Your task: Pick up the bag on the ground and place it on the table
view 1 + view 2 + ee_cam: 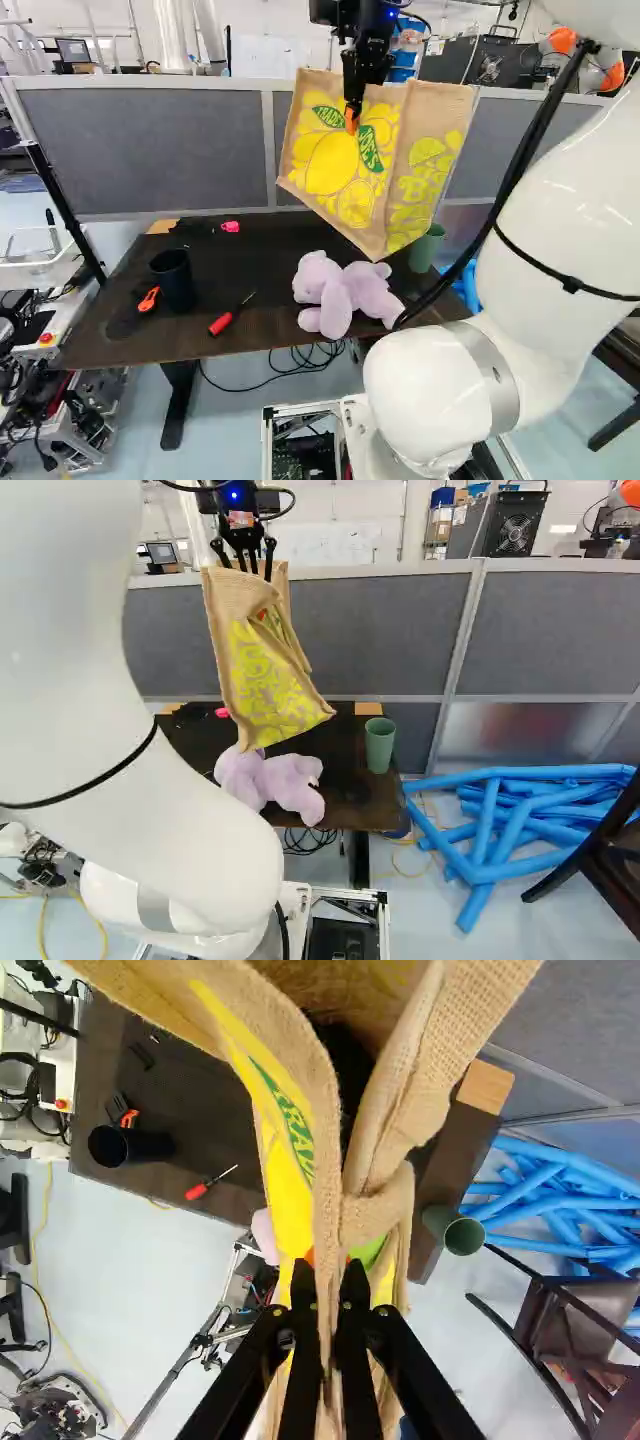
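1. Clamped by the gripper [329, 1285] on the rim of the bag [335, 165].
2. Hanging at upper centre of the left base view, tilted, below the gripper.
3. Apparently above the table [230, 270], over the purple plush toy [338, 290]; likely needs sideways shift, then lowering.

"What's on our table [262, 255]?"
"We see a screwdriver [222, 322] between a cup [175, 282] and a toy [338, 300], with another cup [380, 745] right of the toy."
"Anything behind?"
"A wall [150, 150]. Tubes [486, 825] (lots of them) lie on the floor [425, 910] to the table's right."
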`<state>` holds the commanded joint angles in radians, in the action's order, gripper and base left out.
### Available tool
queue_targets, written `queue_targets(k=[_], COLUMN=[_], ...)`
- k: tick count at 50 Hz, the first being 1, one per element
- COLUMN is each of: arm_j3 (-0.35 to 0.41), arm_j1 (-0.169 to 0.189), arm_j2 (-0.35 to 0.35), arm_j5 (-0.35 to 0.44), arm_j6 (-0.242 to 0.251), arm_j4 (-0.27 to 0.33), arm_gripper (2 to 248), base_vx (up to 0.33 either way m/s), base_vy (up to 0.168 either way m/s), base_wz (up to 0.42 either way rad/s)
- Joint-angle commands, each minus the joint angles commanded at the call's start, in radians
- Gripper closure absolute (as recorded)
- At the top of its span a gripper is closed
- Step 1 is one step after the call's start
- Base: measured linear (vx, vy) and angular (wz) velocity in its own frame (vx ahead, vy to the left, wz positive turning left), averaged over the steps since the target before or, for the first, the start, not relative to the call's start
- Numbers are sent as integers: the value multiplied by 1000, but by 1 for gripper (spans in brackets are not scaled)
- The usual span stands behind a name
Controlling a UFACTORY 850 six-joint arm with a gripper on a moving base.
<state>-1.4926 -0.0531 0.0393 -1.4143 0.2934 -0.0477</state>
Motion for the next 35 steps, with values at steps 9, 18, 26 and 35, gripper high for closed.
queue_targets(k=[9,18,26,35], arm_j3=[0,0,0,0], arm_j1=[0,0,0,0], arm_j2=[0,0,0,0], arm_j5=[0,0,0,0], arm_j6=[0,0,0,0], arm_j4=[0,0,0,0], arm_gripper=[228,228,228,228], base_vx=[21,0,0,0], base_vy=[15,0,0,0], base_wz=[-1,0,0,0])
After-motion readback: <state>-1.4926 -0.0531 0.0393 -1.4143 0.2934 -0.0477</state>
